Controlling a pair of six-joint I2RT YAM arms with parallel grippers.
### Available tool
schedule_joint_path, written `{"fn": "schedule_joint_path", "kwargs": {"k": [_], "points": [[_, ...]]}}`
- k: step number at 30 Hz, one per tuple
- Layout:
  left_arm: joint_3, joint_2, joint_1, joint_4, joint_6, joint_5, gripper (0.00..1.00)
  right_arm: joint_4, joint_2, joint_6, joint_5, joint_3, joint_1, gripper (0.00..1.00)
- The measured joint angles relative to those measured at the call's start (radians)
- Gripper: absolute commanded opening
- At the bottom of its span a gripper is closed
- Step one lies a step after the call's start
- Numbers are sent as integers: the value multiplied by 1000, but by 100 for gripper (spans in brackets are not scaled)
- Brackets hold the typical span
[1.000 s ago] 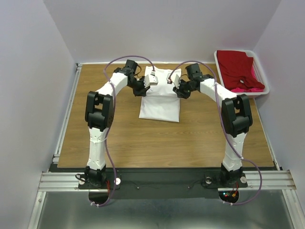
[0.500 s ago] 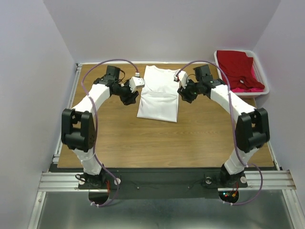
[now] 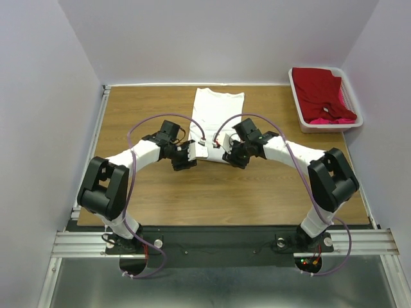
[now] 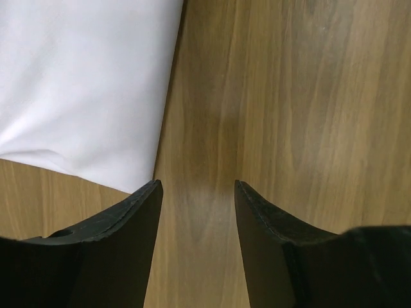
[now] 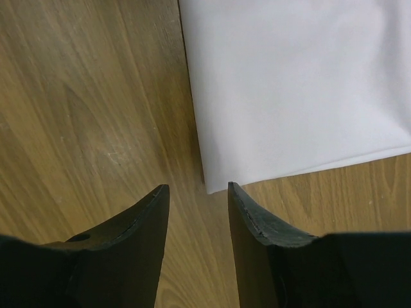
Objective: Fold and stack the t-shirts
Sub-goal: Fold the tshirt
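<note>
- Left gripper has its two black fingers spread apart over the bare brown wooden table. Nothing sits between them, and a corner of the plain white cotton t-shirt is right by one fingertip.
- Right gripper is spread too and grips nothing, with the shirt's other near corner just by one finger.
- From the top camera, the white shirt lies as a long strip mid-table, reaching toward the far edge. Both wrists cover its near hem there.
- Each wrist view crops the shirt to one corner.
- Bright pink t-shirt is mostly buried under the deep red t-shirt in the white plastic basket at far right, so only a sliver shows.
- Count: two grippers, three shirts (one white, one red, one pink), one basket.
</note>
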Motion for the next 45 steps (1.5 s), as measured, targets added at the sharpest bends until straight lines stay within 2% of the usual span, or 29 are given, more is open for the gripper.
{"fn": "schedule_joint_path", "kwargs": {"k": [6,9,17,21,27,29,33,35,36,37,45], "points": [[-17,0,1,97,51,-38,60,87,23,-3,43,-42,1,46],[-17,7,1,139,74,-48,59,140,35,-11,60,-64,1,42],[-5,116,2,166,101,-65,52,249,79,-27,83,-103,1,38],[6,127,1,158,107,-71,37,272,71,-28,84,-120,1,38],[34,148,1,125,105,-72,13,285,44,-26,95,-151,2,45],[42,152,1,118,102,-70,9,281,30,-23,98,-165,2,45],[57,154,1,93,94,-66,3,273,16,-21,100,-179,2,34],[63,159,1,85,91,-63,1,272,16,-21,101,-179,2,21],[63,159,1,84,89,-61,0,270,18,-19,103,-179,2,7],[63,159,1,83,87,-61,0,270,19,-18,103,-179,2,1],[138,158,5,-34,46,-30,0,232,-1,7,121,-171,0,1]]}}
